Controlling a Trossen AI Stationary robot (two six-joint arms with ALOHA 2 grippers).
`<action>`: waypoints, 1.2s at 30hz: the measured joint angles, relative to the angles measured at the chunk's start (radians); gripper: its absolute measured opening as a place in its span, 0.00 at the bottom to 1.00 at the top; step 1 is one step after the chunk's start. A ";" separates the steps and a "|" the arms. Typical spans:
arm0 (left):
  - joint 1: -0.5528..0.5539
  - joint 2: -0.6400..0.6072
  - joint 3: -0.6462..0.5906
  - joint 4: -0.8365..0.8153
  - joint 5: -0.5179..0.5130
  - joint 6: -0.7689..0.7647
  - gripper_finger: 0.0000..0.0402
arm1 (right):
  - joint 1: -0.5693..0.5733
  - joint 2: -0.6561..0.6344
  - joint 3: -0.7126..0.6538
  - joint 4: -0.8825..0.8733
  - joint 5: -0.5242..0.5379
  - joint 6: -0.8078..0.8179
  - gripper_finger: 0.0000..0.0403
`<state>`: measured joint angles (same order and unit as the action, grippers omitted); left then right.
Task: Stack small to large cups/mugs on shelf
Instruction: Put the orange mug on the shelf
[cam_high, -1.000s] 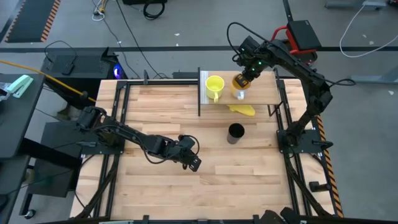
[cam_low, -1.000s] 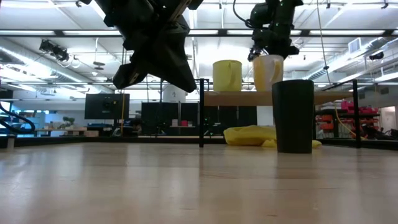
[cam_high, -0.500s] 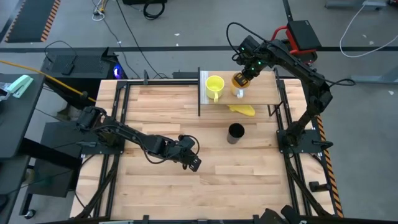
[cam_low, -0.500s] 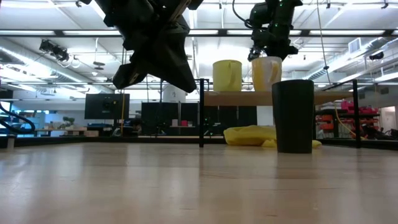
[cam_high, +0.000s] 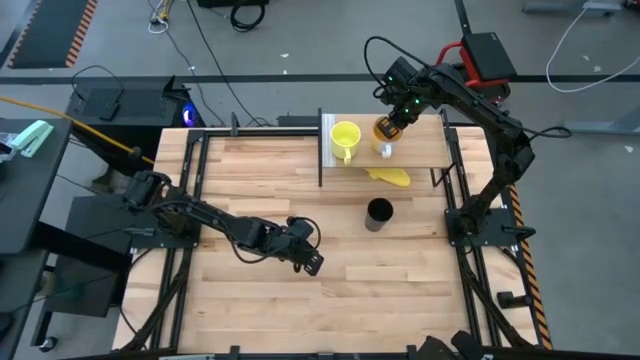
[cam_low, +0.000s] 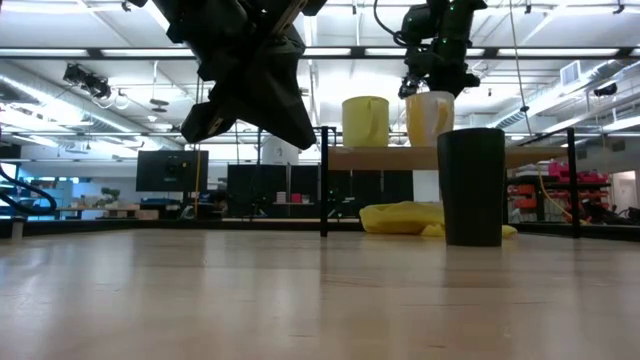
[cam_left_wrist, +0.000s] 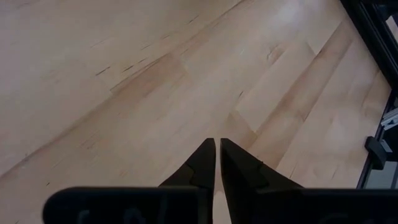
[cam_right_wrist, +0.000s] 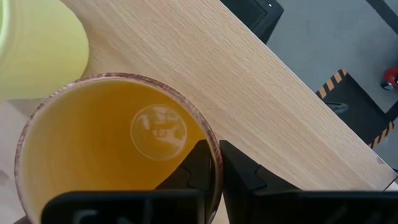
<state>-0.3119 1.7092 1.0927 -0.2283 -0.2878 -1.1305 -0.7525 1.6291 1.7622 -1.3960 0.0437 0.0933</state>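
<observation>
1. Your left tool (cam_high: 312, 262) hangs over bare counter (cam_high: 250, 180) on the left half, well apart from every cup; its fingers (cam_left_wrist: 205, 163) are nearly together with only a thin slit between them and nothing held
2. The yellow mug (cam_high: 345, 137) stands on the shelf (cam_high: 425, 150), near its whitish end panel
3. The orange mug (cam_high: 385, 131) stands just beside it on the shelf; your right tool (cam_right_wrist: 217, 163) pinches its rim, one finger inside and one outside
4. The black cup (cam_high: 379, 213) stands upright on the counter in front of the shelf, near a flat yellow lump (cam_high: 390, 176)
</observation>
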 joint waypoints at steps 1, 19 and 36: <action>0.000 0.000 0.000 0.000 0.000 0.000 0.08 | 0.000 0.000 0.000 0.000 0.000 0.000 0.08; 0.000 0.000 0.000 0.000 0.000 -0.001 0.08 | 0.000 0.000 0.000 0.000 -0.027 0.008 0.12; 0.000 0.000 0.000 0.000 0.000 0.000 0.07 | 0.000 -0.001 0.000 0.016 -0.009 0.020 0.25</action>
<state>-0.3119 1.7092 1.0927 -0.2286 -0.2877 -1.1306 -0.7525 1.6282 1.7622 -1.3800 0.0343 0.1135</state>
